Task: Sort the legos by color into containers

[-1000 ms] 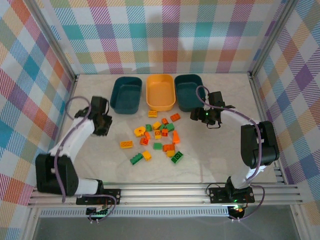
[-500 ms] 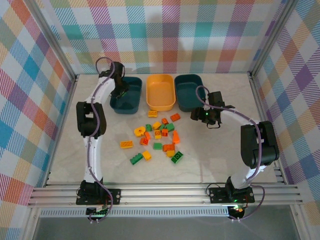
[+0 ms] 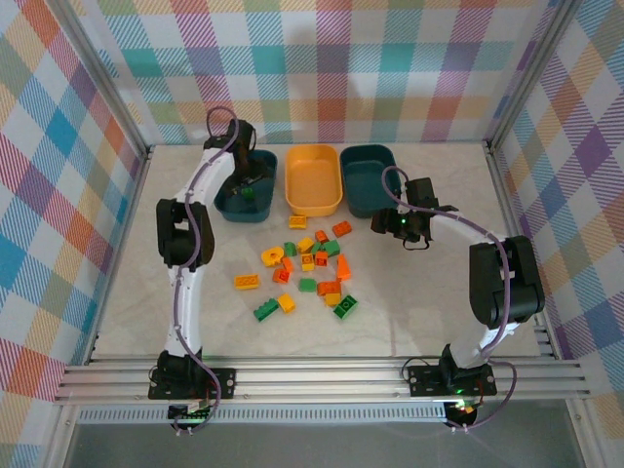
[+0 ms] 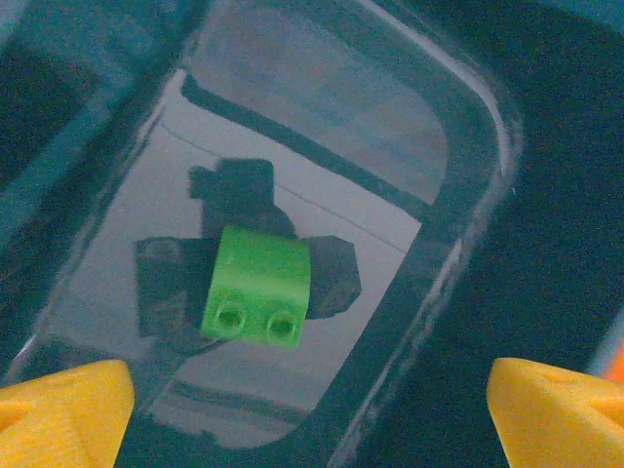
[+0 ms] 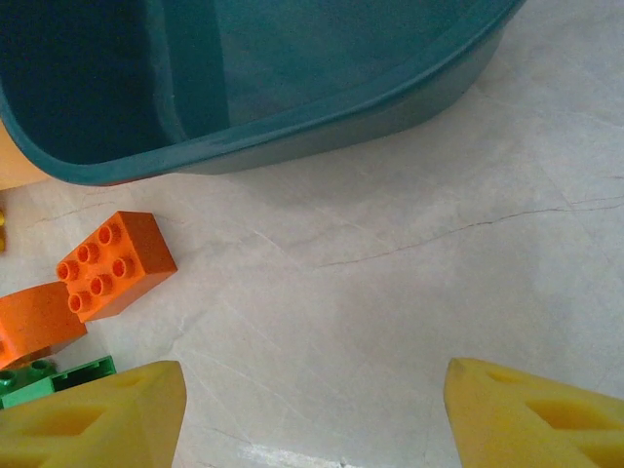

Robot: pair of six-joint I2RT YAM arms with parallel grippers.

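Overhead, three tubs stand in a row: left teal tub [image 3: 263, 166], yellow-orange tub [image 3: 313, 180], right teal tub [image 3: 366, 180]. Over the first hangs the left gripper [image 4: 312, 414], fingers wide apart, empty. The right gripper [image 5: 312, 414], less widely spread and empty, seems low beside the third. Scattered legos [image 3: 307, 263] lie nearby; one green brick [image 4: 255, 288] rests inside the first.

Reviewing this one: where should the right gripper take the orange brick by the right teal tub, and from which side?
Pinch the orange brick across its two long side walls, coming straight down. It lies flat, studs up, with bare table along both of those walls; an orange piece crowds one short end. The right gripper is open.
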